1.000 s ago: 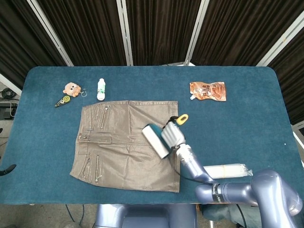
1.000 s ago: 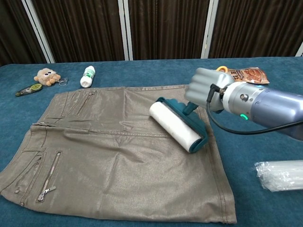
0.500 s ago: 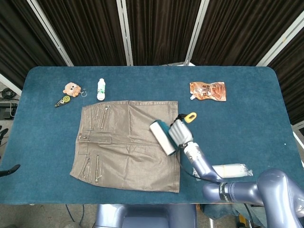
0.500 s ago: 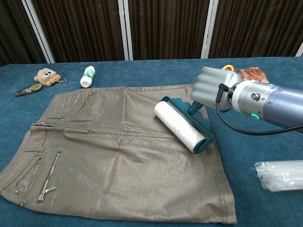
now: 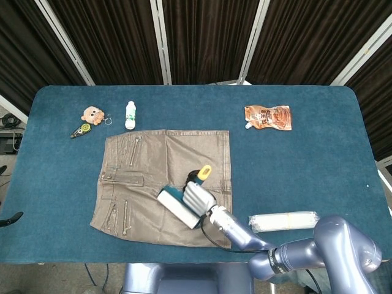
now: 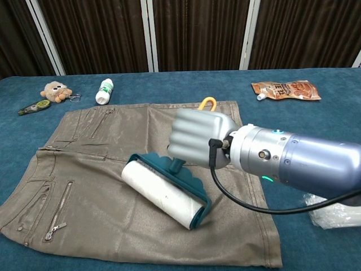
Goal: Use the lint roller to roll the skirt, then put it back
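From the head view, we saw the brown skirt (image 5: 164, 187) spread flat on the blue table (image 5: 318, 153). Our right hand (image 5: 199, 196) was over the skirt's lower right part, its fingers wrapped around the handle of the lint roller (image 5: 177, 208), whose white roll lay on the fabric near the skirt's bottom edge. The handle's yellow loop stuck up beyond the hand. Beyond the skirt's upper left corner lay a small white bottle (image 5: 130, 114), with a plush keychain toy (image 5: 92, 114) and a green tape dispenser (image 5: 80, 130) further left of it. A brown snack pouch (image 5: 268, 117) lay well apart from the skirt's upper right corner, and a clear plastic packet (image 5: 285, 220) lay right of the skirt's lower edge. We could not see our left hand.

From the chest view, the right hand (image 6: 200, 138) was closed in a fist on the teal handle, and the lint roller (image 6: 164, 195) rested slantwise on the skirt (image 6: 84, 169), near its middle. The bottle (image 6: 104, 91), toy (image 6: 54, 90) and pouch (image 6: 285, 90) sat beyond the skirt.
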Controlling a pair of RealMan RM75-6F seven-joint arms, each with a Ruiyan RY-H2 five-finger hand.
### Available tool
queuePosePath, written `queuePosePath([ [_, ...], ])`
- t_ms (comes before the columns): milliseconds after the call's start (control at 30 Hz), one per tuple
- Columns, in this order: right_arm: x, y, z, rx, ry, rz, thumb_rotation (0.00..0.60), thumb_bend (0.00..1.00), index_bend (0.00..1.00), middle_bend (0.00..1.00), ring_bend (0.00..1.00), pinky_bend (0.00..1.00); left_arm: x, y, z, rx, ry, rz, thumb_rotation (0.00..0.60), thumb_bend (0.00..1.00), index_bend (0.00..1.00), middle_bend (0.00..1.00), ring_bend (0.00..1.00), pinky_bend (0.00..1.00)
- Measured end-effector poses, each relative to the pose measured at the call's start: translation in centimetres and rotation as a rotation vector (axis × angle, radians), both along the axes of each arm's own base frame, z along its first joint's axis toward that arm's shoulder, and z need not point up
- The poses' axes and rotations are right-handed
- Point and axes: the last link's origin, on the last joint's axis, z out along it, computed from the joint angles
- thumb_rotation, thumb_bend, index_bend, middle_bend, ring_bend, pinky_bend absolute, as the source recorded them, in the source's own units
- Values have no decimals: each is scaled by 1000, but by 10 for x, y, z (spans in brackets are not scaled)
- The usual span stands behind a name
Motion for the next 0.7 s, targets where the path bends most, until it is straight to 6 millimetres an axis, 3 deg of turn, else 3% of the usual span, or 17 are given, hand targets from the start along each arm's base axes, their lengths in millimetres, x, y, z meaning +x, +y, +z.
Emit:
queuePosePath([
  [167,5,10,-4,21,8,105,600,924,560,542,437,387,-1,-1,0,-1,1,2,600,0,0,0,0,0],
  [300,0,2,-2,-3,17,132,600,925,560,542,437,387,-1,-1,0,-3,1,2,600,0,0,0,0,0],
  [500,-22,-30,12,-93,55,131,600,925,560,542,437,387,-1,0,-1,-5,2,4,600,0,0,0,0,0],
  [700,-60,-72,39,-211,122,80,600,925,560,542,437,387,-1,2,-4,-13,12,9,600,0,0,0,0,0],
])
